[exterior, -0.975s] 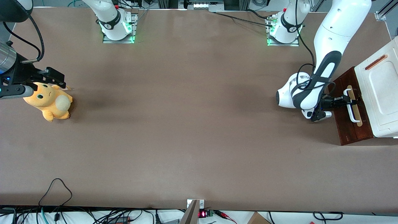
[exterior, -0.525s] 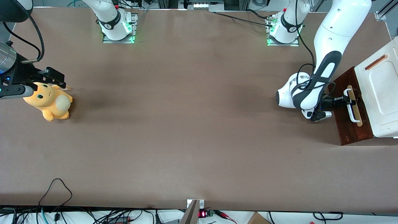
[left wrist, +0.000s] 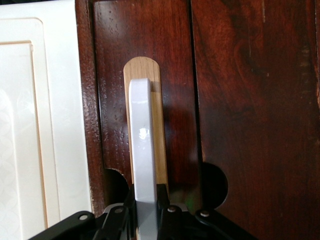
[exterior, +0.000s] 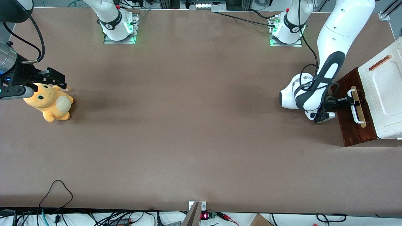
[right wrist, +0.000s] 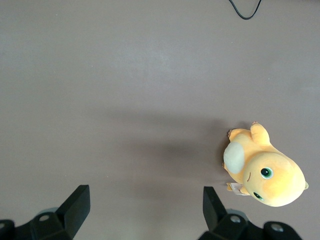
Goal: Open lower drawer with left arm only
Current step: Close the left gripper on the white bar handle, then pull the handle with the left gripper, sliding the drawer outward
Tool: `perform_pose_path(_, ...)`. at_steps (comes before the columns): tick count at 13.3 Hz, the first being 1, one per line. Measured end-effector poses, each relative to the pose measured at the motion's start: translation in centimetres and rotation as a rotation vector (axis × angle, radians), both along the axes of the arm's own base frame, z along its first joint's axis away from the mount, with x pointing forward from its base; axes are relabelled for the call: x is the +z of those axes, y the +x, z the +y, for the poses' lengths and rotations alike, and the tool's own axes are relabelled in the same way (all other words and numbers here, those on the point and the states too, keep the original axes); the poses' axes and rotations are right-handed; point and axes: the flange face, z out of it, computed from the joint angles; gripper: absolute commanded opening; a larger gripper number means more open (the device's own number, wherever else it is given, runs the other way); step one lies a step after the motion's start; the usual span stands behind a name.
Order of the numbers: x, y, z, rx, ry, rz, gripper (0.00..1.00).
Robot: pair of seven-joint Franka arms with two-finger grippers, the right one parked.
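step: grip taken, pull not begun | my hand (exterior: pixel 351 102) pinching the white handle (left wrist: pixel 142 150) of the lower drawer (exterior: pixel 353 125), shut, at the working arm's end of the surface (exterior: pixel 188 125) | next: pull straight out, likely steadily

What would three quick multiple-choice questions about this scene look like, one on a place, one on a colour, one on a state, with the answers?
1. Where is the gripper?
A. at the drawer handle
B. over the plush toy
C. on the cabinet top

2. What colour is the handle?
A. black
B. white
C. orange

3. What is the gripper's state?
A. shut on the handle
B. open, above the table
C. holding the toy

Answers:
1. A, the front view shows the black fingers reaching the bar on the drawer front.
2. B, the bar is white over a tan strip.
3. A, the wrist view shows both fingers pressed against the bar.
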Motion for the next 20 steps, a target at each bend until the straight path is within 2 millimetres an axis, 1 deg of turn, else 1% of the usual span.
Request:
perform_pose_path(3, 0.0, 0.0, -0.5, -0.009, 0.0, -0.002, 0.0)
perform_pose_path(5, -0.1, -0.1, -1.3, -0.021, -0.001, -0.006, 0.0)
perform_pose_path(7, 0.0, -0.2, -3.1, -0.041, -0.005, -0.015, 0.0)
perform_pose_path(10, 0.2, -0.7, -7.5, -0.082, -0.026, -0.022, 0.0)
perform_pose_path(12, 0.4, -1.1, -10.0, -0.103, -0.032, -0.025, 0.0)
perform_pose_path(13, 0.5, -1.3, -10.6, -0.11, -0.034, -0.027, 0.0)
perform_pose_path(14, 0.5, -1.3, -10.8, -0.112, -0.034, -0.028, 0.05)
perform_pose_path(15, 0.5, -1.3, -10.8, -0.111, -0.034, -0.029, 0.19)
perform_pose_path(16, 0.5, -1.3, -10.8, -0.111, -0.034, -0.029, 0.64)
perform_pose_path(17, 0.4, -1.2, -10.9, -0.117, -0.046, -0.029, 1.0)
perform_pose_path(20, 0.7, -0.5, -11.3, -0.12, -0.067, -0.015, 1.0)
